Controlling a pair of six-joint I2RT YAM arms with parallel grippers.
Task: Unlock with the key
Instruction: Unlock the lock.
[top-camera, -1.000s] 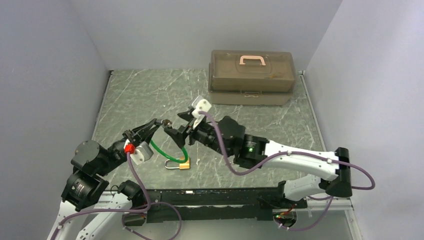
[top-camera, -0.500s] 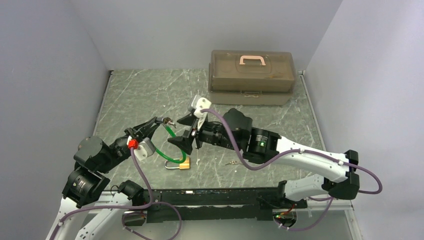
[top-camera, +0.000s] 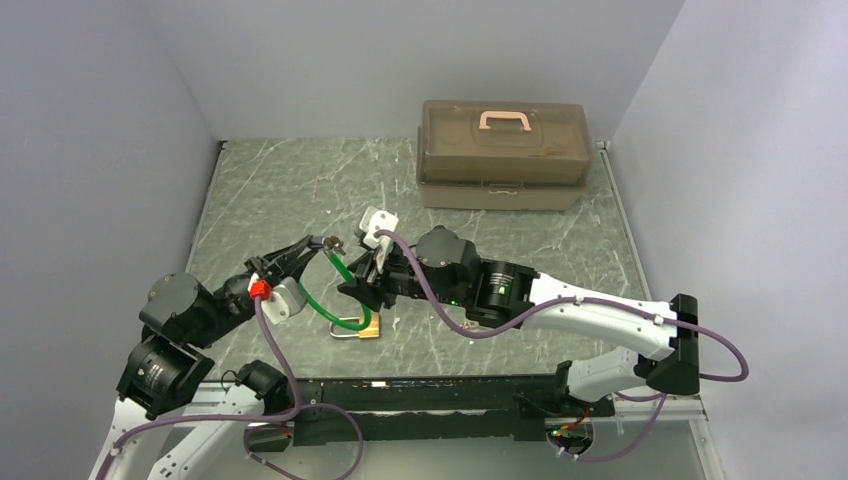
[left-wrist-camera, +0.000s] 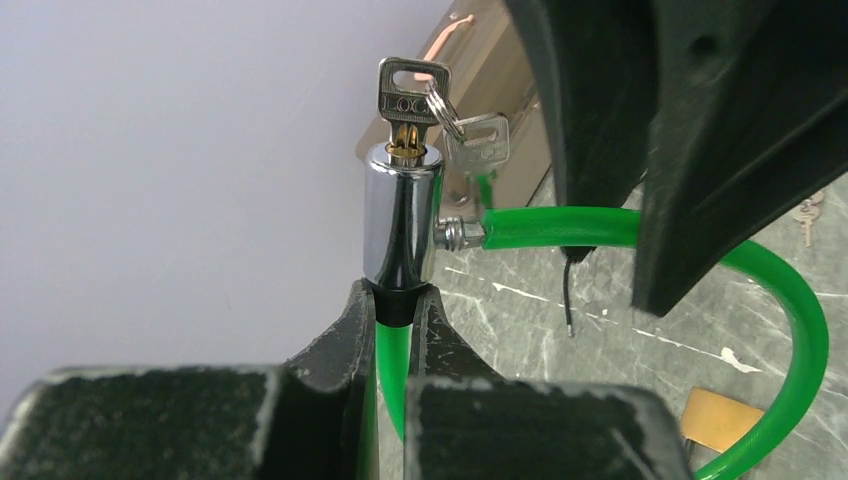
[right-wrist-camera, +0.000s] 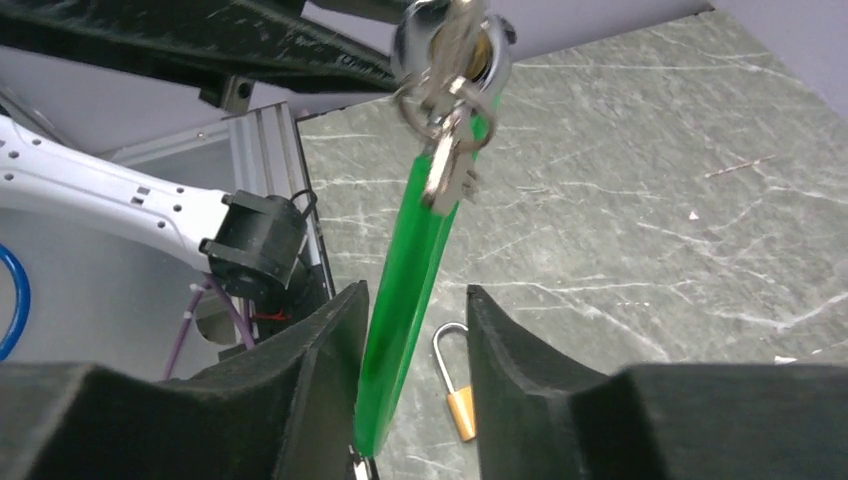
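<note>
My left gripper (left-wrist-camera: 400, 300) is shut on the black neck of a green cable lock (left-wrist-camera: 600, 225), holding its chrome cylinder (left-wrist-camera: 400, 225) level above the table. The key (left-wrist-camera: 411, 95) sits in the end of the cylinder, and the other keys of its little bunch (right-wrist-camera: 450, 150) hang from its ring. My right gripper (right-wrist-camera: 415, 290) is open below the cylinder, with the green cable (right-wrist-camera: 425, 230) passing between its fingers unclamped. In the top view the left gripper (top-camera: 310, 245) holds the key end (top-camera: 336, 243) and the right gripper (top-camera: 358, 290) is just right of it.
A brass padlock (top-camera: 368, 328) with a silver shackle lies on the marble table beneath the right gripper and also shows in the right wrist view (right-wrist-camera: 455, 385). A brown toolbox (top-camera: 503, 150) stands at the back. A loose small key (left-wrist-camera: 806, 218) lies on the table.
My right gripper has moved down and left, away from the key end, and now straddles the green cable. The left gripper still holds the lock in about the same place.
</note>
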